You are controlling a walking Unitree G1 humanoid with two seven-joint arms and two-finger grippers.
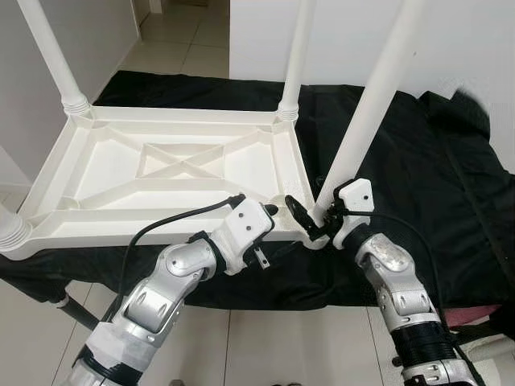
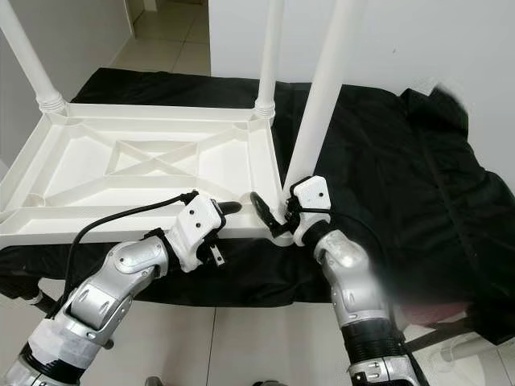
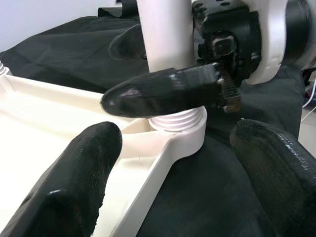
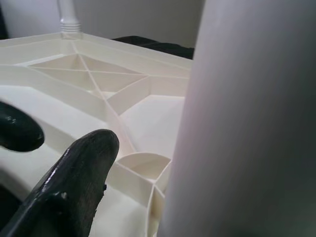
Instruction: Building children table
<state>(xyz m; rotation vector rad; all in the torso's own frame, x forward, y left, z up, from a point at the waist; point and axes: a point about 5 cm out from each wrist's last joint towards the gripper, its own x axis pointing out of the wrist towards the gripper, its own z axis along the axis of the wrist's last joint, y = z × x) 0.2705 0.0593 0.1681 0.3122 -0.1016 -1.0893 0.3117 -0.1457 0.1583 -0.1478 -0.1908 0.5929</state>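
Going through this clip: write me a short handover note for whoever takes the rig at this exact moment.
Right gripper: open around the base of the near-right leg, which tilts in its corner socket.
Left gripper: open, at that same corner beside the socket, gripping nothing.
Tabletop: upside down on the black cloth, ribbed underside facing up.
Done: two far legs, far-left leg and far-right leg, stand upright in their sockets; a leg base also shows at the near-left corner.
Left: straighten and fully seat the tilted leg, check all corners, then turn the table over.
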